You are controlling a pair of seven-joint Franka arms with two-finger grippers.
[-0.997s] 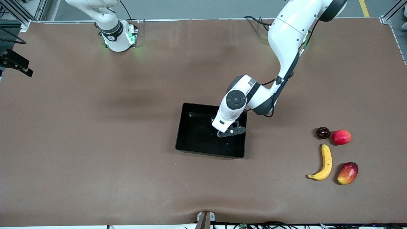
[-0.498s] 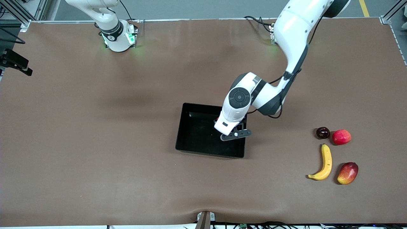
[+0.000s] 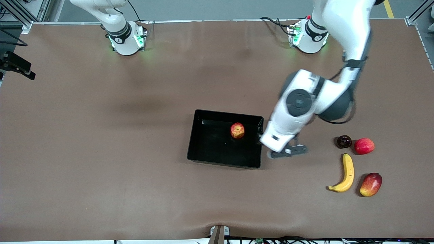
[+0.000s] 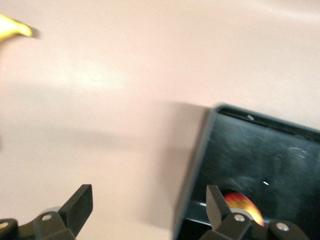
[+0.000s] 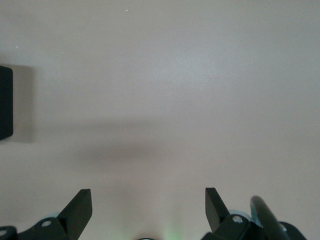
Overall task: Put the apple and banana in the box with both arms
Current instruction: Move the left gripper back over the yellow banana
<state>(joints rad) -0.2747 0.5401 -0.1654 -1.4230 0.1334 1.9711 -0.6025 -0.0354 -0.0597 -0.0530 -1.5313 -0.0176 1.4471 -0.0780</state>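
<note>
Red apple [image 3: 237,130] now in box [image 3: 200,142], left claw [image 3: 287,151] wide, moved off, right claw [image 5: 148,212] wide

apple [image 3: 237,130]: now uncovered, lying in the box [image 3: 203,149], no longer under the left hand
left hand [image 3: 287,151]: out of the box, now over bare tabletop [image 3: 101,152] just beside the box wall toward the banana [image 3: 345,173]; fingers [image 4: 77,207] spread wide, empty
left arm: swung back toward its own end
</note>
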